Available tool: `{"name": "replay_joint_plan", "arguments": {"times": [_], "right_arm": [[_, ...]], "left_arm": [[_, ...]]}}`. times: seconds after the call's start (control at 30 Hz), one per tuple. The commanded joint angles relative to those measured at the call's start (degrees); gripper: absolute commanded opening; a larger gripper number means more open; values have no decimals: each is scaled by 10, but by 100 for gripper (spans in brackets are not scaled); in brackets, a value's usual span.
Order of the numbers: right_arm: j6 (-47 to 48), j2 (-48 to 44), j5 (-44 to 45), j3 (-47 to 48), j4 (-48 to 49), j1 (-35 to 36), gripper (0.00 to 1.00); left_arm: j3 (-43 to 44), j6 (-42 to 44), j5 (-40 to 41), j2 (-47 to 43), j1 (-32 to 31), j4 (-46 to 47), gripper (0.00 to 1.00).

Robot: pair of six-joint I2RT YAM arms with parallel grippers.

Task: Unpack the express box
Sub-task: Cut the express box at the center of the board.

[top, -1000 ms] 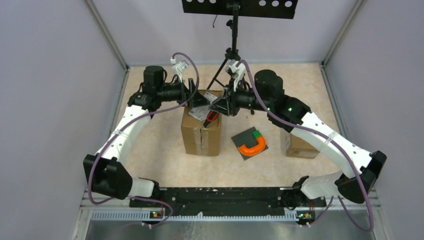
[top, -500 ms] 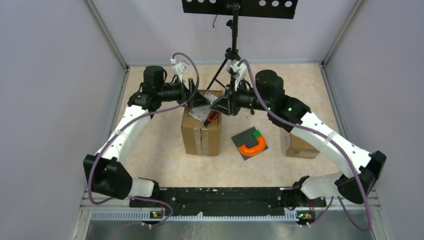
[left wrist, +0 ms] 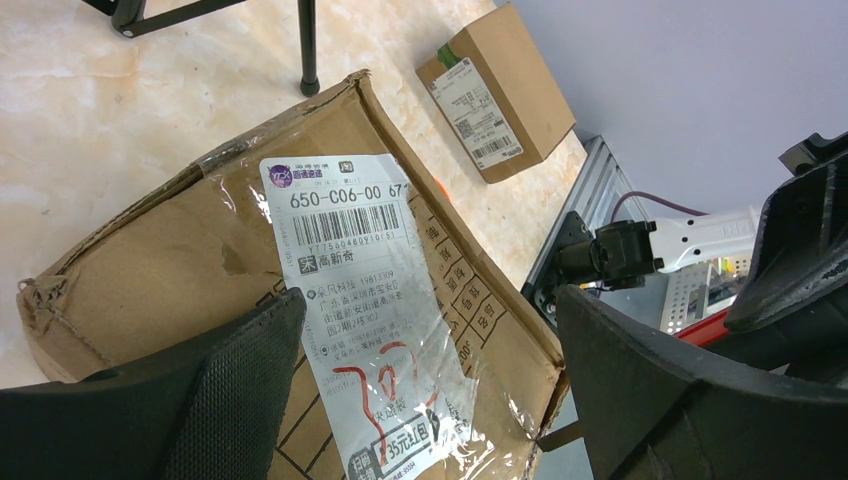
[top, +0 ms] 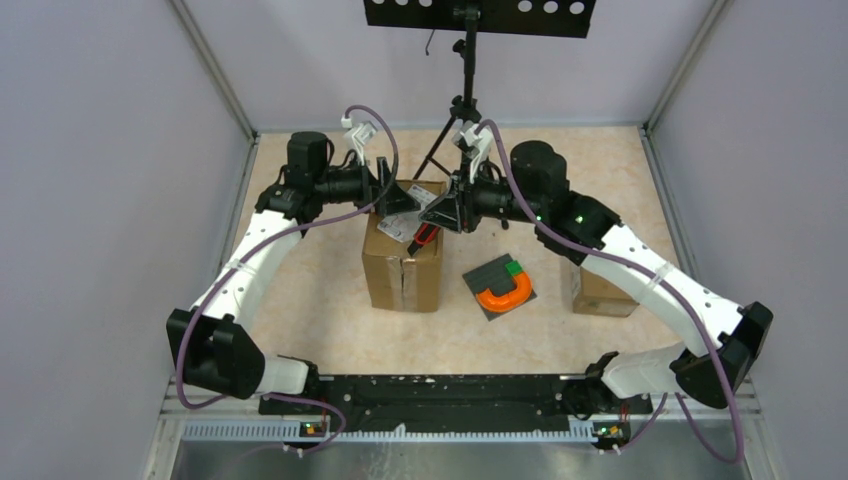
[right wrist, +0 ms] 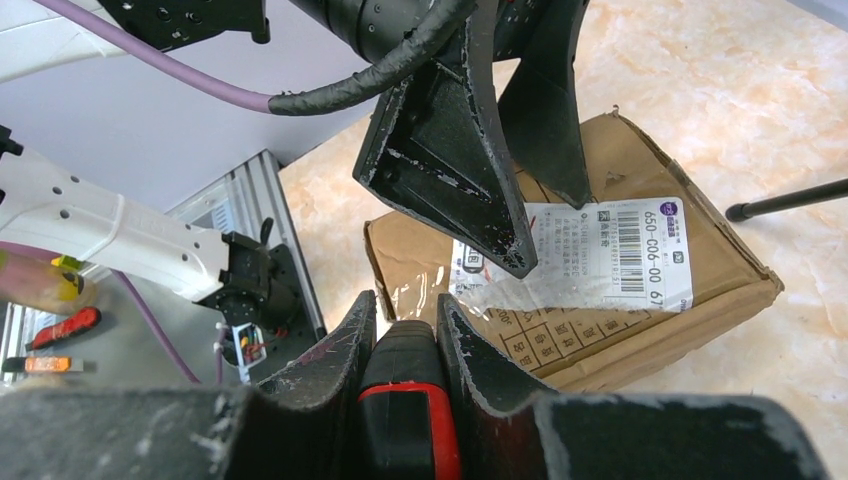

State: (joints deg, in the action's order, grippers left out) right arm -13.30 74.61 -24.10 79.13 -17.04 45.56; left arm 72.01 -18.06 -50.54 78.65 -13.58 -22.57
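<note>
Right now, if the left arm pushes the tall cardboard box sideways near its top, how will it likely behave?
The cardboard box looks taller than wide, so a high push would probably tip it rather than slide it. Its dented top corner suggests soft walls that may buckle. The glossy taped label looks slippery.

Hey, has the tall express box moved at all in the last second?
No. The express box stands at the same gap from the gray pad on its right.
</note>
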Motion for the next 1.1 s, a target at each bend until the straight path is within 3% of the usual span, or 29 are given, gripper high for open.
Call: {"name": "replay_joint_plan", "arguments": {"times": [0.0,0.67,1.07], "right_arm": [[-1,-20,-15,-1,13,-3,0],[7,9,-59,-23,-20,-5,0],[31,-32,-81,-93,61,14,0]], "left_arm": [[-16,8,35,18,3,-56,98],[-29,-7,33,23,3,-41,98],[-68,-42,53,20,-2,-18,98]]}}
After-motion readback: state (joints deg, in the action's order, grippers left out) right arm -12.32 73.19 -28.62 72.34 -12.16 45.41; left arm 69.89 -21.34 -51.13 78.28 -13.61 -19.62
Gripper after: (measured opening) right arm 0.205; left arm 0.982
